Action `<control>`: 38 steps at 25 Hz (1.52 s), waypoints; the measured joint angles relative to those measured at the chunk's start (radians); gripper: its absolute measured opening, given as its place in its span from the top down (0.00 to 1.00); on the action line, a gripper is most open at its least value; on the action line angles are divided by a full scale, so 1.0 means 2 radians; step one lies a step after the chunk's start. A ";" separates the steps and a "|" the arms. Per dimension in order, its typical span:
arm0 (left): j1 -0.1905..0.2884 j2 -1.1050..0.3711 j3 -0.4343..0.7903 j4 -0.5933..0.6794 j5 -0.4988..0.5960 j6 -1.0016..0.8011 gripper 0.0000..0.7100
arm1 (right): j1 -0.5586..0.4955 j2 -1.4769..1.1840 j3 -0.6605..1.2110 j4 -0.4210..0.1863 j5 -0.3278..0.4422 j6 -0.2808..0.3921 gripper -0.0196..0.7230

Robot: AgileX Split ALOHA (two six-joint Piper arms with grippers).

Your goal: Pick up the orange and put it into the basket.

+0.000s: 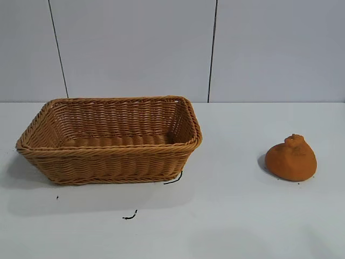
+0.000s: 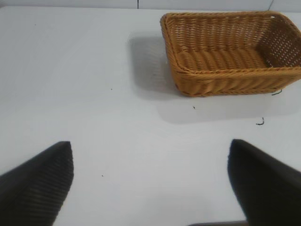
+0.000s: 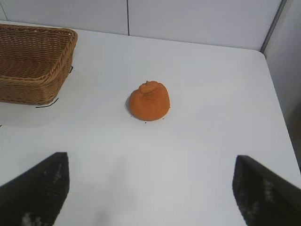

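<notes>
The orange (image 1: 291,158), dull orange with a knobby top, sits on the white table at the right, well apart from the basket (image 1: 110,152) at the left. The basket is tan wicker and holds nothing that I can see. Neither gripper shows in the exterior view. In the right wrist view the orange (image 3: 149,101) lies ahead of my right gripper (image 3: 151,162), which is open and empty with the basket (image 3: 35,84) off to one side. In the left wrist view my left gripper (image 2: 150,148) is open and empty, with the basket (image 2: 225,77) farther off.
Small black marks (image 1: 129,216) lie on the table in front of the basket, one (image 1: 173,178) at its near right corner. A grey panelled wall (image 1: 172,48) stands behind the table. The table's edge (image 3: 277,103) and a wall lie beyond the orange.
</notes>
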 joint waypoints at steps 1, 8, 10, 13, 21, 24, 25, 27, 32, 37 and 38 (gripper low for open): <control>0.000 0.000 0.000 0.000 0.000 0.000 0.10 | 0.000 0.000 0.000 0.000 0.000 0.000 0.06; 0.000 0.000 0.000 0.000 0.001 0.000 0.10 | 0.000 0.000 0.000 0.000 -0.001 0.000 0.06; 0.000 0.000 0.000 0.000 0.000 0.000 0.10 | 0.000 0.003 -0.005 0.000 -0.003 0.001 0.06; 0.000 0.000 0.000 0.000 0.000 0.000 0.10 | 0.000 0.047 -0.028 0.000 -0.017 0.004 0.06; 0.000 0.000 0.000 0.000 0.000 0.000 0.10 | 0.000 0.310 -0.126 0.000 -0.043 0.006 0.06; 0.000 0.000 0.000 0.000 0.000 0.000 0.10 | 0.000 0.424 -0.179 0.003 -0.045 0.006 0.06; 0.000 0.000 0.000 0.000 0.000 0.000 0.10 | 0.000 0.464 -0.195 0.007 -0.045 0.006 0.06; 0.000 0.000 0.000 0.000 0.000 0.000 0.10 | 0.000 0.539 -0.234 0.015 -0.046 0.006 0.06; 0.000 0.000 0.000 0.000 0.000 0.000 0.10 | 0.000 0.707 -0.324 0.022 -0.044 0.006 0.06; 0.000 0.000 0.000 0.000 0.000 0.000 0.10 | 0.000 0.837 -0.402 0.022 -0.041 0.006 0.06; 0.000 0.000 0.000 0.000 0.000 0.000 0.10 | 0.000 0.861 -0.416 0.022 -0.041 0.007 0.06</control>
